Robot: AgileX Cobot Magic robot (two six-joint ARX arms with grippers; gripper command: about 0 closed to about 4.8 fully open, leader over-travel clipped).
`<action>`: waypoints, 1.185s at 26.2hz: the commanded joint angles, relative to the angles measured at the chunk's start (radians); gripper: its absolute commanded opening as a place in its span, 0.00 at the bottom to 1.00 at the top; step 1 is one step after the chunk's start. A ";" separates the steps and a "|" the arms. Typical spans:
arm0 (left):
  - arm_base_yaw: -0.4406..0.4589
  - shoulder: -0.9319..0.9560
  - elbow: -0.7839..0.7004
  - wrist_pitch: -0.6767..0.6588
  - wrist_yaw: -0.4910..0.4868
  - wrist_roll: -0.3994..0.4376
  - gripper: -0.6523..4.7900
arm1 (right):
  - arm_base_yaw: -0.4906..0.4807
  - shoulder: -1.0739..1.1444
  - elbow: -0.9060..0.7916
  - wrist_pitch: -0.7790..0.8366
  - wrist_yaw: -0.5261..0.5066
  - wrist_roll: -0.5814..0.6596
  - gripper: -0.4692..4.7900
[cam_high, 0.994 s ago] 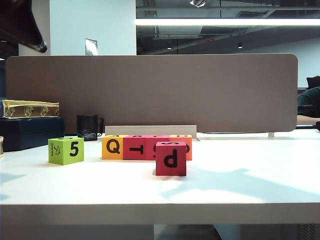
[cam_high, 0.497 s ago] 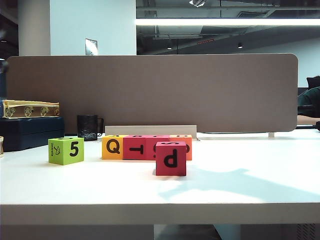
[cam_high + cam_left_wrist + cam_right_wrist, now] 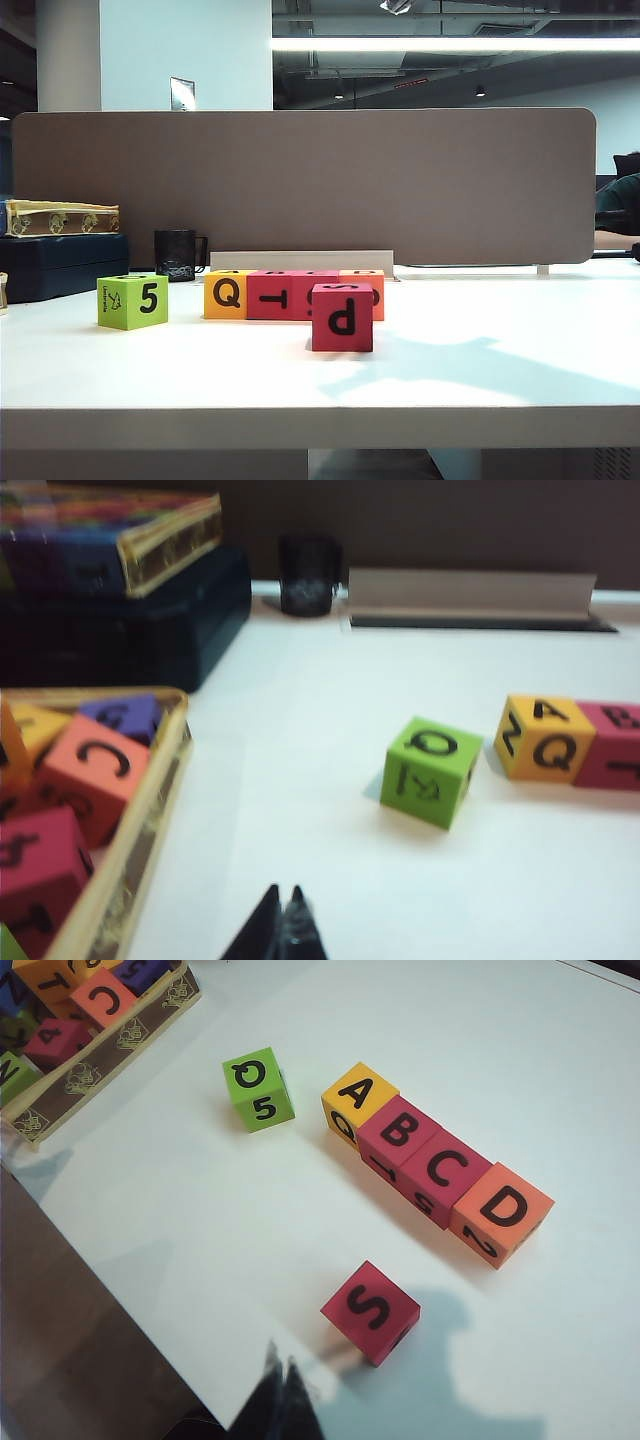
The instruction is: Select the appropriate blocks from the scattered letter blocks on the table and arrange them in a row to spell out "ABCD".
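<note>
seemingly the row is already spelled: in the right wrist view the yellow-orange a block [image 3: 358,1095], the pink b block [image 3: 400,1132], the pink c block [image 3: 449,1168] and the orange-red d block [image 3: 508,1208] sit face to face, touching, in one straight line on the white surface [image 3: 180,1220]. taking the a block as landmark, the row's long axis runs from it through b and c to d. the lime-green block [image 3: 257,1087] stands apart off the a block's outer side, opposite to where b sits, and the pink s block [image 3: 371,1311] lies alone, well clear of the row on the side toward the right end effector [image 3: 283,1365].

that right end effector hangs above the surface's near edge, fingers pressed together and holding nothing; from it the row lies ahead, past the s block. the left end effector [image 3: 284,905] is likewise closed and empty, with the lime-green block [image 3: 430,770] and the a block [image 3: 544,738] ahead of it, the green one nearer. in the exterior view neither arm shows.

i judge no further placing is called for; were any nudge needed, the left arm looks closer to the a end, the right arm to the d end.
</note>
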 commanded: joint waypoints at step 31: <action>0.038 -0.153 -0.018 -0.232 0.029 0.051 0.11 | 0.002 -0.003 0.004 0.010 -0.003 -0.003 0.09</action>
